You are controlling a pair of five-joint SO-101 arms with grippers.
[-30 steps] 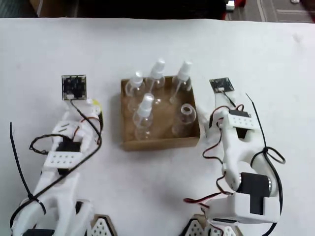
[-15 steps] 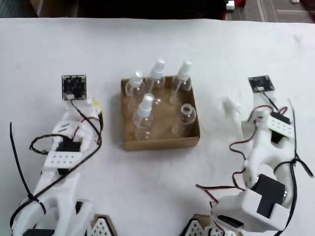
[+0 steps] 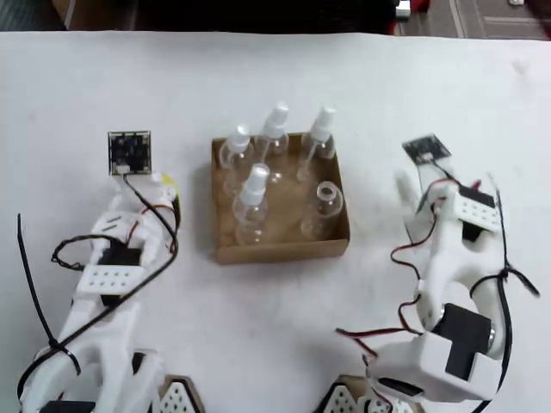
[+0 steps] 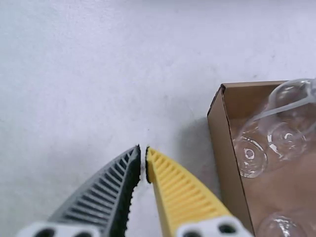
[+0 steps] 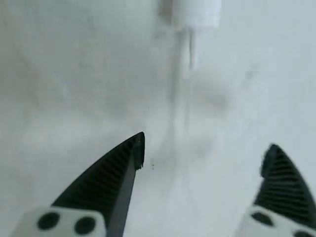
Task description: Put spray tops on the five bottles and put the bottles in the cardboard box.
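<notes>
Cardboard box (image 3: pixel 280 251) holds five bottles (image 3: pixel 251 206), one bottle (image 3: pixel 325 205) uncapped.
I see the loose spray top (image 5: pixel 190 12) lying on the white table (image 3: pixel 258 77) ahead of my right gripper (image 5: pixel 206 143), spread wide; my left gripper (image 4: pixel 142 149), pressed together, sits beside the box. Dark floor (image 3: pixel 258 15) lies beyond the table.

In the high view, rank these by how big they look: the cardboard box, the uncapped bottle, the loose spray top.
Largest: cardboard box.
Then the uncapped bottle inside it.
Smallest: the loose spray top, though its outline is faint.
</notes>
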